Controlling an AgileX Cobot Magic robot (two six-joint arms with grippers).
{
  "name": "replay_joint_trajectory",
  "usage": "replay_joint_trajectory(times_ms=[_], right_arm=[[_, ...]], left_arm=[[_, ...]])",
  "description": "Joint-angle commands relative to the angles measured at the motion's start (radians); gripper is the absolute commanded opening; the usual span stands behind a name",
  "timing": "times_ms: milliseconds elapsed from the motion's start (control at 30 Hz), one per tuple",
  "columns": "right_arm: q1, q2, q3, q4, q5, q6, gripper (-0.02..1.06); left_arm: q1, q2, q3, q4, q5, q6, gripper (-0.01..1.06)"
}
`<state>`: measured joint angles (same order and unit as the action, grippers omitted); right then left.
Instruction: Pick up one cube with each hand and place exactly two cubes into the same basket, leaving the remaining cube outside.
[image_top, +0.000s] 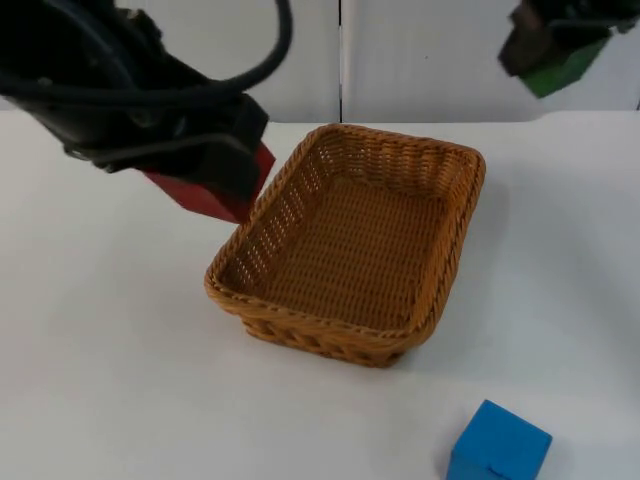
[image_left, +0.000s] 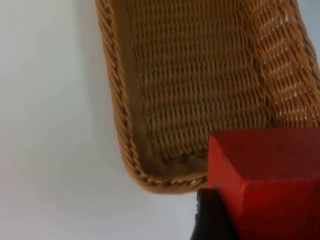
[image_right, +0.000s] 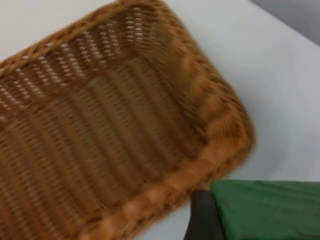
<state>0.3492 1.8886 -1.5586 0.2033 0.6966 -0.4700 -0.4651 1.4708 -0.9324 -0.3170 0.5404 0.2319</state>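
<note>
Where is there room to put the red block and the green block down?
The basket is bare inside. White table lies open in front of it, left of the blue block. The left pincer crowds the basket's left rim with the red block.

Basket (image_top: 352, 250) was tan-orange woven wicker. Cube colours: red cube (image_top: 210, 195) in the black left end effector (image_top: 200, 165), green cube (image_top: 565, 65) in the right end effector (image_top: 545, 45), blue cube (image_top: 498, 445) on the white surface (image_top: 100, 380).
</note>
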Motion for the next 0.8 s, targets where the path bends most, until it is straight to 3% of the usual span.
replay_joint_trajectory(times_ms=[0, 167, 300, 467, 700, 767], right_arm=[[0.016, 0.032, -0.049, 0.004, 0.013, -0.010, 0.00], [0.045, 0.146, -0.200, 0.009, 0.067, 0.004, 0.00], [0.061, 0.281, -0.386, 0.016, 0.163, 0.013, 0.00], [0.081, 0.378, -0.500, 0.016, 0.203, 0.013, 0.00], [0.082, 0.434, -0.520, 0.044, 0.168, 0.013, 0.00], [0.082, 0.455, -0.520, 0.047, 0.155, 0.015, 0.00]], left_arm=[[-0.006, 0.023, -0.024, -0.037, -0.004, 0.028, 0.00], [-0.006, 0.101, -0.075, -0.095, -0.004, 0.107, 0.00], [-0.006, 0.178, -0.122, -0.152, -0.006, 0.184, 0.00], [-0.006, 0.241, -0.151, -0.175, -0.015, 0.238, 0.00], [-0.006, 0.316, -0.173, -0.231, -0.043, 0.307, 0.00], [-0.006, 0.346, -0.173, -0.298, -0.073, 0.386, 0.00]])
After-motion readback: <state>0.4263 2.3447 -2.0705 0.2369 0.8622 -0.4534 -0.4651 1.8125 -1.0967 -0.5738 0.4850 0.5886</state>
